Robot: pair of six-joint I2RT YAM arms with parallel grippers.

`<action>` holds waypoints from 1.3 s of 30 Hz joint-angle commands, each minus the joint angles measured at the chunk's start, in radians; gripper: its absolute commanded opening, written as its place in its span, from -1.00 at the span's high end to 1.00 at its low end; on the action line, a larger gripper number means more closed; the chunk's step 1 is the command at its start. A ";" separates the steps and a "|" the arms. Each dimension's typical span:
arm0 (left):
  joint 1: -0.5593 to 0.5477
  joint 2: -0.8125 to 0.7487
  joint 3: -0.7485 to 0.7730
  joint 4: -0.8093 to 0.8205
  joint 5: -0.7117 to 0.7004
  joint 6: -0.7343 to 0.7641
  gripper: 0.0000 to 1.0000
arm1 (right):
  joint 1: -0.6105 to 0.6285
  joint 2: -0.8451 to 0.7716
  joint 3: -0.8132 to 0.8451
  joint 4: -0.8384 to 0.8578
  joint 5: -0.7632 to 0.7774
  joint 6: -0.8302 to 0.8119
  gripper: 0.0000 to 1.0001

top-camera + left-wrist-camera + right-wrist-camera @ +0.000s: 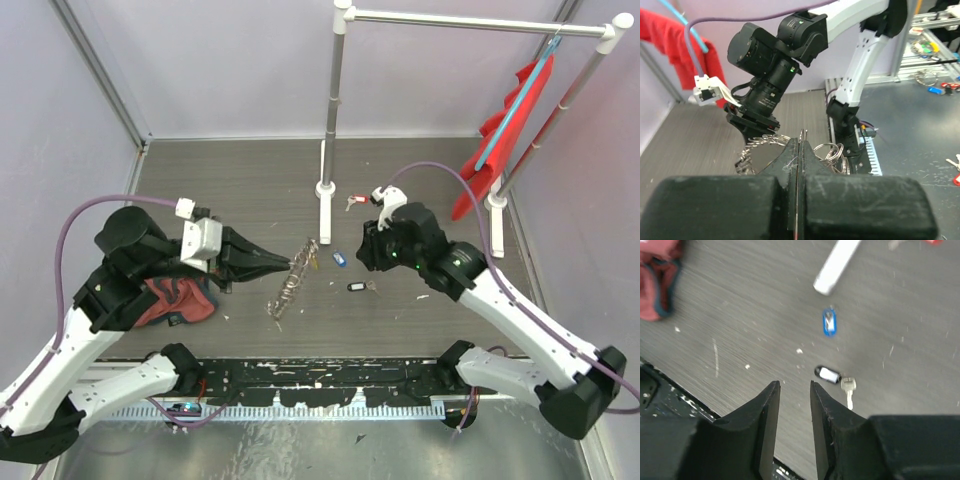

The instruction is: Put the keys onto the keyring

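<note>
Jagged silvery coiled keyring (pixel 288 285) is pinched thinly mid-frame by left tool (pixel 292 263), right tool (pixel 792 386) parted, empty; it could be knocked loose.

Grey table (pixel 240 190): blue-tag key (pixel 338 259), black-tag key (pixel 357 287), red-tag key (pixel 358 200) (by rack foot (pixel 326 188)), crumpled red cloth (pixel 175 300).

No legible txt, brands or nos. in any view; key tags (pixel 827 374) too small/blurry.
</note>
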 commanded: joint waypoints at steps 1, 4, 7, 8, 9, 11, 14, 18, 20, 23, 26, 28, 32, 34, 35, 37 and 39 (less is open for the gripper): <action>-0.002 0.010 0.002 -0.052 -0.122 0.033 1.00 | 0.002 0.089 0.071 -0.109 0.099 0.124 0.29; -0.001 0.023 -0.006 -0.092 -0.154 0.067 1.00 | 0.002 0.153 0.071 -0.133 0.133 0.184 0.31; 0.000 0.024 -0.020 -0.122 -0.181 0.109 1.00 | 0.002 0.222 0.053 -0.157 0.129 0.179 0.28; 0.000 0.022 -0.025 -0.127 -0.192 0.122 1.00 | 0.002 0.250 0.052 -0.166 0.125 0.178 0.27; 0.000 0.024 -0.030 -0.131 -0.204 0.132 1.00 | 0.002 0.274 0.049 -0.167 0.122 0.182 0.26; 0.002 0.028 -0.041 -0.137 -0.221 0.152 1.00 | 0.002 0.306 0.048 -0.149 0.163 0.230 0.23; 0.008 0.031 -0.058 -0.131 -0.244 0.168 1.00 | 0.002 0.346 0.043 -0.105 0.230 0.351 0.19; 0.012 0.034 -0.084 -0.119 -0.281 0.179 1.00 | 0.003 0.421 0.043 -0.101 0.338 0.558 0.18; 0.013 0.035 -0.095 -0.117 -0.293 0.180 1.00 | 0.004 0.457 0.024 -0.101 0.349 0.634 0.17; 0.016 0.034 -0.114 -0.108 -0.305 0.180 1.00 | 0.014 0.511 0.007 -0.101 0.365 0.720 0.17; 0.021 0.039 -0.125 -0.104 -0.308 0.179 1.00 | 0.032 0.565 0.022 -0.117 0.397 0.769 0.17; 0.023 0.043 -0.127 -0.103 -0.303 0.177 1.00 | 0.047 0.596 0.029 -0.110 0.406 0.776 0.17; 0.028 0.047 -0.129 -0.098 -0.290 0.175 1.00 | 0.052 0.645 0.040 -0.100 0.426 0.783 0.17; 0.031 0.045 -0.131 -0.097 -0.290 0.174 1.00 | 0.054 0.666 0.045 -0.104 0.444 0.783 0.17; 0.032 0.043 -0.132 -0.096 -0.288 0.174 1.00 | 0.054 0.677 0.049 -0.110 0.447 0.781 0.18; 0.034 0.041 -0.134 -0.093 -0.289 0.171 1.00 | 0.056 0.695 0.055 -0.117 0.452 0.778 0.20; 0.036 0.042 -0.135 -0.092 -0.287 0.171 1.00 | 0.060 0.709 0.055 -0.122 0.460 0.777 0.22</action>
